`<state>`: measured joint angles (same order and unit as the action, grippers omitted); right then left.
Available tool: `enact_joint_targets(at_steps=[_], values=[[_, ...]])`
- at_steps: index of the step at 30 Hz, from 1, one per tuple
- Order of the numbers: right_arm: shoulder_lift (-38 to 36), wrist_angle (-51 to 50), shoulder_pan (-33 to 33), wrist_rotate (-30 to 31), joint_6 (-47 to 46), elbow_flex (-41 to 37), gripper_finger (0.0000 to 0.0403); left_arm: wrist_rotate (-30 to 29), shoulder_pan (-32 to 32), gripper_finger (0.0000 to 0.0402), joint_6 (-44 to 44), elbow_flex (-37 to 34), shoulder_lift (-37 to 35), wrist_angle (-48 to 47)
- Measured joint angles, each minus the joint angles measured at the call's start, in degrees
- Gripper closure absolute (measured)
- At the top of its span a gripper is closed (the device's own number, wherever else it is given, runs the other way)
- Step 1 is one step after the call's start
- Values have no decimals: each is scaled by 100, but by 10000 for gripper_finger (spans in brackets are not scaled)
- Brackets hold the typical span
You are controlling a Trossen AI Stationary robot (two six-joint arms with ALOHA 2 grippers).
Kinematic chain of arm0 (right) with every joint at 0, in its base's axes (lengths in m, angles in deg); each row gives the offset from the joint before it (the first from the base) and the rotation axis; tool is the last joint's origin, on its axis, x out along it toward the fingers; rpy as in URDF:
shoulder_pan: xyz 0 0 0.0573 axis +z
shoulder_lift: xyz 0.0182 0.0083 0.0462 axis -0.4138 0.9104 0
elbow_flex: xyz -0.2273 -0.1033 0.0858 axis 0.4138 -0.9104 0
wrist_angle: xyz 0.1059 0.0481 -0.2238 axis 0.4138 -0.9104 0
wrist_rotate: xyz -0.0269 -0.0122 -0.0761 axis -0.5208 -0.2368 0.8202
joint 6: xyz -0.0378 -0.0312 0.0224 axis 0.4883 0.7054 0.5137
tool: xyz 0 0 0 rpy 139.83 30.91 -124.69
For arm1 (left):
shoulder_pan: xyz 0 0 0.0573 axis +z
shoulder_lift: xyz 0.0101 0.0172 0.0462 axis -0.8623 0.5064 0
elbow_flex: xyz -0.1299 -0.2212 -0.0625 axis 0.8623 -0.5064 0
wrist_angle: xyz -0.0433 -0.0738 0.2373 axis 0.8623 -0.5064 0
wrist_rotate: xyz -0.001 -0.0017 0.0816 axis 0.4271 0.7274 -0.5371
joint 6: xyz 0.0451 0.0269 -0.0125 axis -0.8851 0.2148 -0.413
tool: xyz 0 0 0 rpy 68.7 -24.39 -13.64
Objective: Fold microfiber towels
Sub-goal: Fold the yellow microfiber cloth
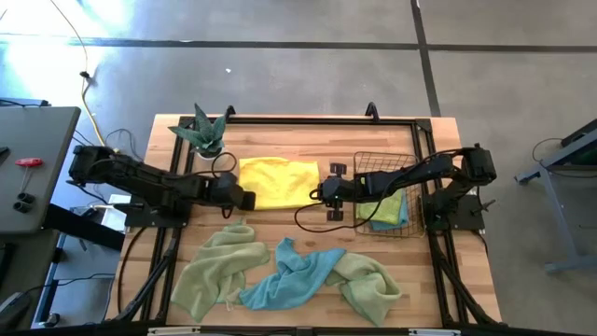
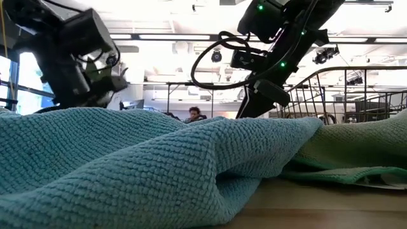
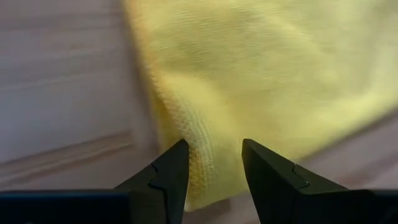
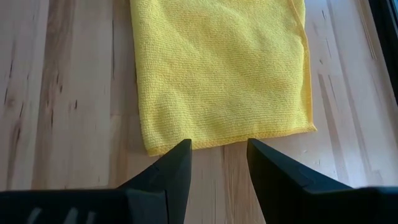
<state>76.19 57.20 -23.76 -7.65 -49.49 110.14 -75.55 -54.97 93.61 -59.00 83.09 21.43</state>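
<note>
Wooden surface (image 1: 308,126) noted, carrying all items. Three loose microfiber towels heaped along the near edge: pale green towel (image 1: 216,269) at left, light blue towel (image 1: 291,277) in the middle, second green towel (image 1: 371,285) at right, all unfolded. Yellow towel (image 1: 277,182) laid flat at centre, appearing already folded once into a rectangle. Copper wire basket (image 1: 384,163) at right, holding what looks like a folded stack (image 1: 390,213), blue under pale green; layers hard to separate from above. Potted plant (image 1: 203,133) at far left, clear of the work.

Left hand (image 3: 214,163) at the yellow towel's left edge, fingers apart and straddling the hem, cloth between them but not yet pinched. Right hand (image 4: 217,155) at the towel's right edge, fingers apart, tips just short of the hem, holding nothing.

Step in hand judged to be the next fold of the yellow towel. Recommended: seat both hands on matching corners, close fully on the hem before lifting, raise evenly, carry one edge across to meet the opposite edge, and lay down square. Risk: a one-layer pinch leaving the fold skewed.
</note>
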Motion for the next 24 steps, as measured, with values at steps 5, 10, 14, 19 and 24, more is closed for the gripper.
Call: enact_joint_targets(at_steps=[5, 10, 14, 19, 24], values=[[1, 10, 0, -1, 4, 0, 254, 36, -114, 261, -467, 66, -510, 4], [1, 15, 0, -2, -17, 0, 254, -53, -173, 261, -854, 68, -1123, -867], [1, 21, 0, -2, -8, 0, 254, -258, -172, 261, -894, 66, -1402, -1651], [1, 24, 0, -2, -1, 0, 254, -478, -231, 261, -392, -59, -1582, -2069], [1, 24, 0, -4, 4, 0, 254, -479, -453, 261, -328, -256, -1609, -981]])
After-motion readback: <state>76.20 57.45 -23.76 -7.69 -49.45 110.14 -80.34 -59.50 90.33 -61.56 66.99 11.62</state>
